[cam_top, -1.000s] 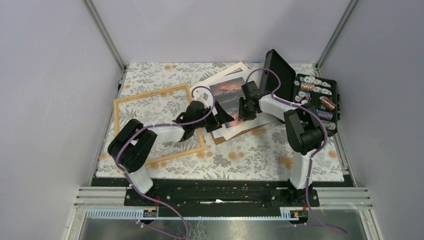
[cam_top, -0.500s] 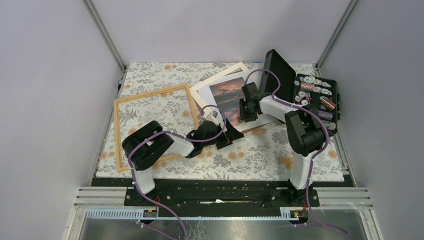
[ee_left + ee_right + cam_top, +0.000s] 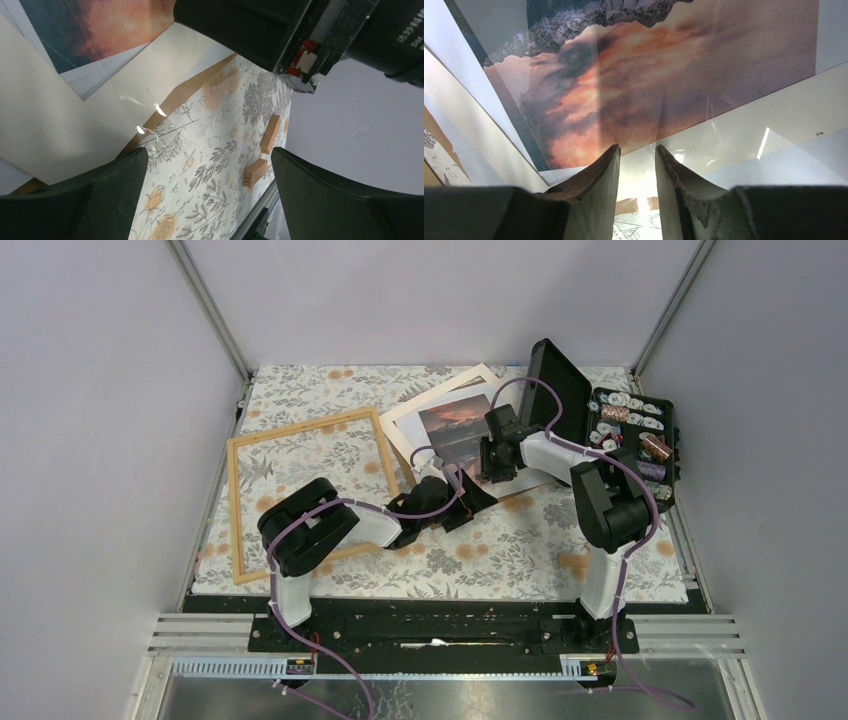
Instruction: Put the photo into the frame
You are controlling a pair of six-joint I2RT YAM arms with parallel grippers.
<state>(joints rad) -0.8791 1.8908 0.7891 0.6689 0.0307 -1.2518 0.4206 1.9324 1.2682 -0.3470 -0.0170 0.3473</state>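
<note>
Photo [image 3: 455, 427] lies face up on the mat [image 3: 437, 397] and backing [image 3: 185, 92], right of the frame [image 3: 302, 425] and not yet in it. The frame sits open on the tabletop [image 3: 500, 540].

Right fingers [image 3: 599, 170] stand at the photo's near edge, drawn to a narrow slit. They are likely pinning it flat; I cannot tell whether a thin sheet is pinched.

Left fingers [image 3: 115, 195] hang low by the backing's near corner, spread wide and holding nothing — probably lining up to get under an edge.

Against a second ago, the left arm [image 3: 370, 525] has swung off the frame's right rail to this corner. The right arm [image 3: 545, 450] and frame are unchanged.
</note>
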